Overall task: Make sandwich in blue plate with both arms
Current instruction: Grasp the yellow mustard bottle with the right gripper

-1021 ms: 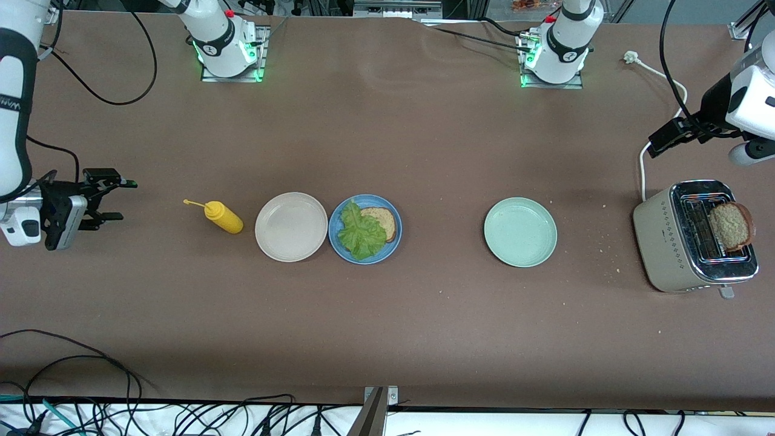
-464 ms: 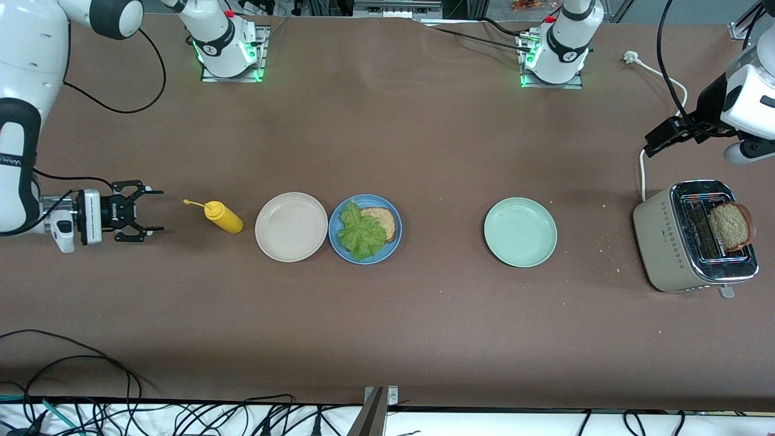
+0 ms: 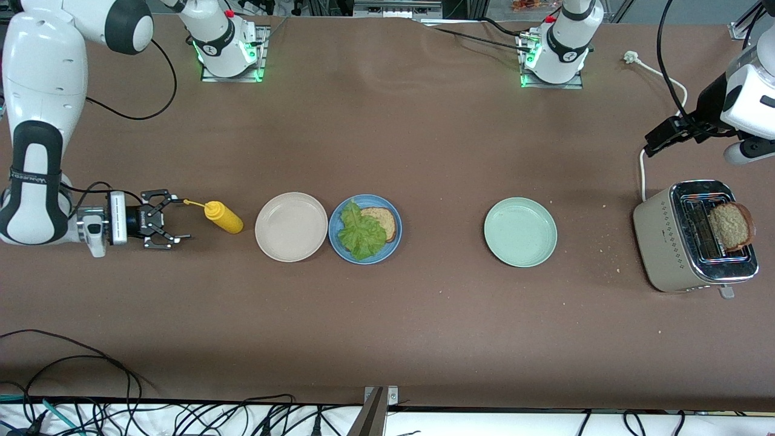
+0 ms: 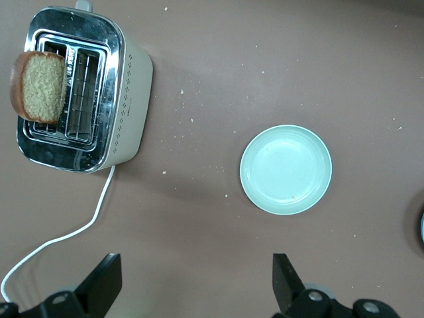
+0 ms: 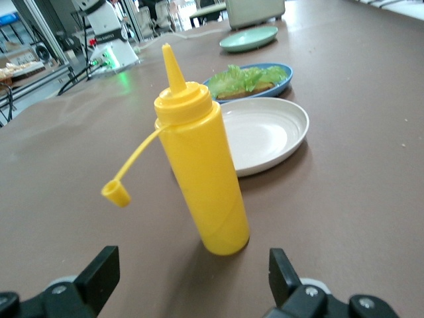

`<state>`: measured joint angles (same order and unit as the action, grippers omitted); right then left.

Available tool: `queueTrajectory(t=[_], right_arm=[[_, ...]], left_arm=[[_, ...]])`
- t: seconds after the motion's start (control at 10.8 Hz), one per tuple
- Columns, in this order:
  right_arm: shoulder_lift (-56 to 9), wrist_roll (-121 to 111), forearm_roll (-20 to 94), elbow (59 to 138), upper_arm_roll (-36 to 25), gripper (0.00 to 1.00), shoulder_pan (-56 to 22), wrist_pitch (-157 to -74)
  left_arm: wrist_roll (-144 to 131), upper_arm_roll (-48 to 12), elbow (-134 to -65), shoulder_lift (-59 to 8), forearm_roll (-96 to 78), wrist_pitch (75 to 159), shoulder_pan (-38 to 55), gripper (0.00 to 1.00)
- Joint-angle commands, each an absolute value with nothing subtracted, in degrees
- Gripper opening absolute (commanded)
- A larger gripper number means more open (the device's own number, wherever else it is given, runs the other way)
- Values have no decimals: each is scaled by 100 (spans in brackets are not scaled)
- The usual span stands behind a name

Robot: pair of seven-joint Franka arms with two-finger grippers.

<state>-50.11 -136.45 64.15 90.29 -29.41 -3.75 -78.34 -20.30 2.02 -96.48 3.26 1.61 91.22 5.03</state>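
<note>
The blue plate [image 3: 365, 229] holds a bread slice [image 3: 382, 221] with a green lettuce leaf [image 3: 360, 233] lying over most of it. A second bread slice [image 3: 731, 225] sticks up out of the toaster [image 3: 684, 242]. My right gripper [image 3: 175, 219] is low over the table and open, its fingers [image 5: 99, 271] just short of a yellow squeeze bottle [image 5: 202, 182], with nothing between them. My left gripper [image 4: 197, 291] hangs open and empty high above bare table beside the toaster [image 4: 79, 93]. From the right wrist view, the blue plate [image 5: 278, 69] lies past the bottle.
A beige plate [image 3: 291, 226] sits between the yellow bottle [image 3: 224, 218] and the blue plate. A mint-green plate [image 3: 520, 232] lies midway toward the toaster. The bottle's cap [image 5: 116, 193] dangles open on its strap. The toaster's white cord [image 3: 643, 163] runs toward the left arm's base.
My right arm has swung in from the table's end, bringing its open gripper up to the yellow bottle. The left arm has barely shifted. Plates, bread and lettuce have not moved.
</note>
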Motion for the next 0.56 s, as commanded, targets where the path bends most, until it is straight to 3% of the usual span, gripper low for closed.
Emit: queueTrajectory(t=[0.0, 0.46], right_arm=[[-5379, -13948, 6741, 8877, -2454, 100, -71, -7567], [-5388, -13957, 7013, 8868, -1890, 98, 53, -7374]], left_arm=[[-2083, 185, -9501, 281, 211, 8991, 510, 100], [-2083, 185, -9501, 281, 211, 8982, 510, 100]])
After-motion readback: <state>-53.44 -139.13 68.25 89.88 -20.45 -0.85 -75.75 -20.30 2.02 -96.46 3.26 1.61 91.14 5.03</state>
